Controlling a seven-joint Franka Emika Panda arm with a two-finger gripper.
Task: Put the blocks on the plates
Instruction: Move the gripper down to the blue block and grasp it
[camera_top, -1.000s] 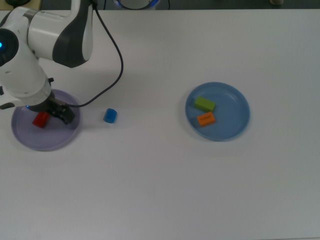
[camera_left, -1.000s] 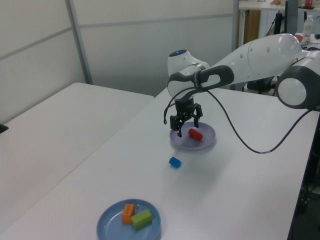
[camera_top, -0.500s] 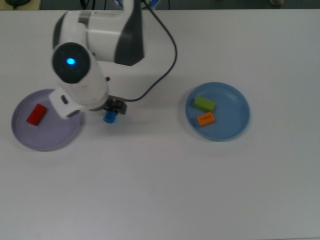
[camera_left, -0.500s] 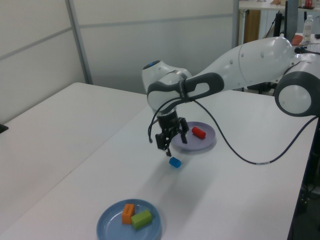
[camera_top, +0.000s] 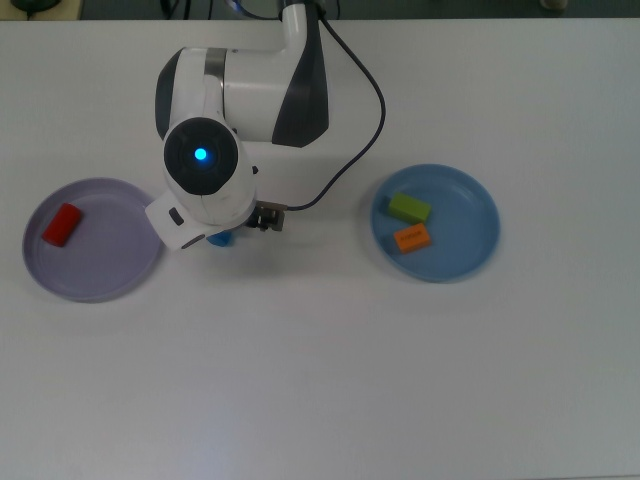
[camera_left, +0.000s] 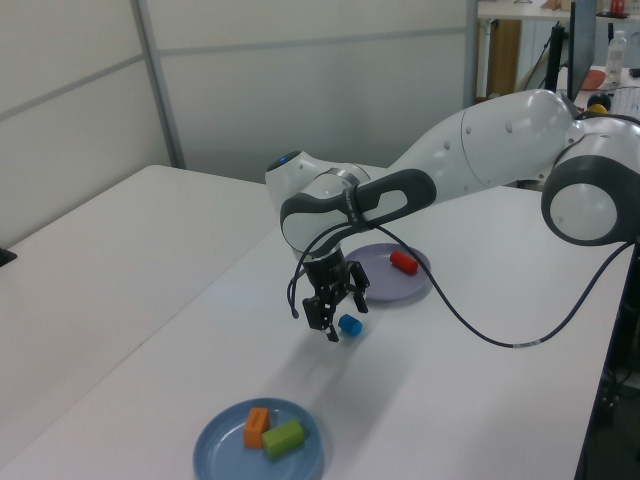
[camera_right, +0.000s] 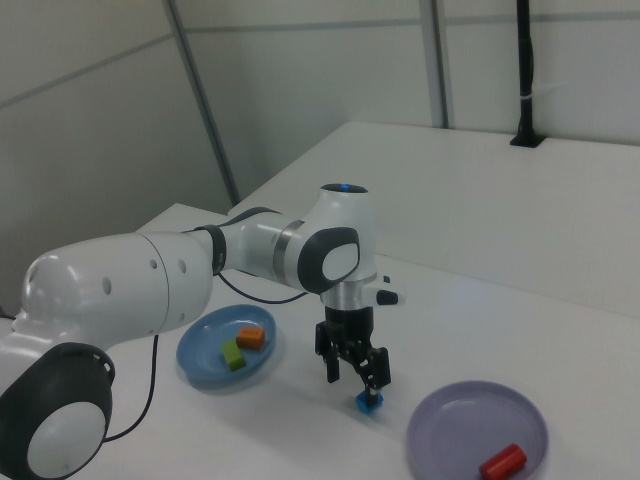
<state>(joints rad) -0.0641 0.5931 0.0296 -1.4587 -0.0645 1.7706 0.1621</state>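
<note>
**Operator:** With three blocks already on plates, I log the blue cube as the only one on the bare table. It sits between the lavender plate and the light blue plate, nearer the lavender one.

**Observer:** Where is the gripper relative to it?

**Operator:** Low over the table, just beside the cube. In the left view the cube lies just off the fingertips, toward the left view's right; in the right view it sits under the lower fingertip. The fingers are spread and hold nothing. Whether the cube is already between them I can't say for sure, since the arm hides most of it in the top view.

**Observer:** Other blocks?

**Operator:** The red block is on the lavender plate; the green block and orange block share the light blue plate.

**Observer:** What does the grasp depend on?

**Operator:** My judgement: a small sideways shift to centre the cube. It has no long axis, so wrist angle matters little.
</note>
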